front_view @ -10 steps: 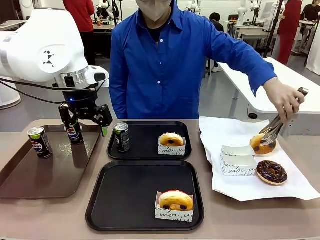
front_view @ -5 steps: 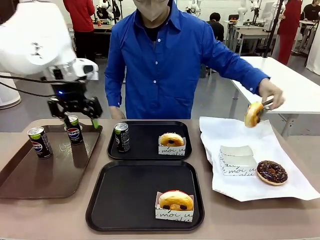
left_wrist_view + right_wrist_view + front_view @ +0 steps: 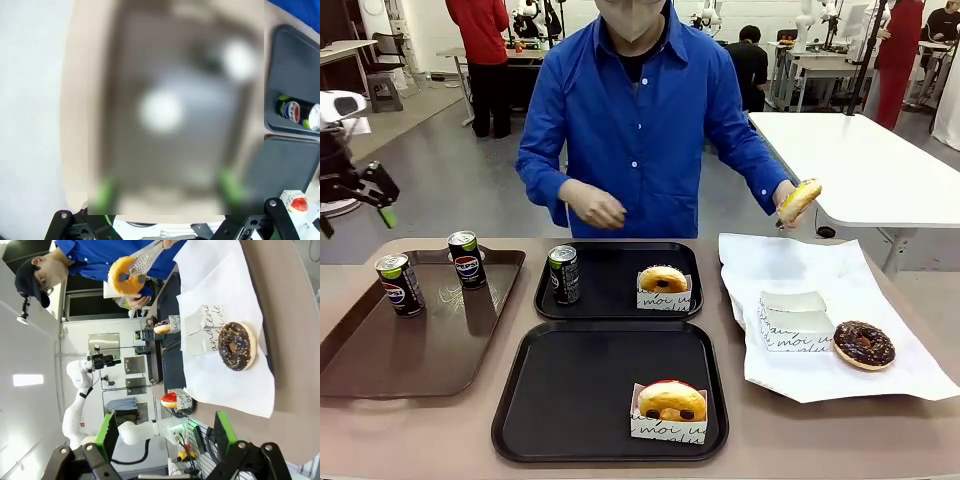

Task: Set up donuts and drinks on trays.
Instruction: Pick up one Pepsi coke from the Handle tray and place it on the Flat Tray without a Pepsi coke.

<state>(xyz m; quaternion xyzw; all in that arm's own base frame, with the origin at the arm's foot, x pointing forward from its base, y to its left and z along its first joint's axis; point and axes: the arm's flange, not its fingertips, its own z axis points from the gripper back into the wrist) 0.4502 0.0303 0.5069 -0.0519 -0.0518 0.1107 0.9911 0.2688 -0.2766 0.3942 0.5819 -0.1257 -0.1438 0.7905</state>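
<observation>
Where two black trays (image 3: 615, 262) (image 3: 570, 390) sit, three cans (image 3: 399, 284) (image 3: 467, 259) (image 3: 563, 274), four donuts (image 3: 663, 279) (image 3: 671, 399) (image 3: 863, 344) (image 3: 800, 198).

1. On my left wrist view the middle is smeared: the brown tray (image 3: 175, 150) is a blur, its two cans (image 3: 160, 110) are pale blobs, and the left gripper (image 3: 167, 187) shows as green smudges at 6 o'clock.
2. At 3 o'clock there, the edge clips a Pepsi can (image 3: 299, 111).
3. On the front view I see the left gripper at 9 o'clock, its arm cut off.
4. At 12 o'clock on my right wrist view, the edge cuts the tongs (image 3: 147, 257) holding a donut (image 3: 125, 277).
</observation>
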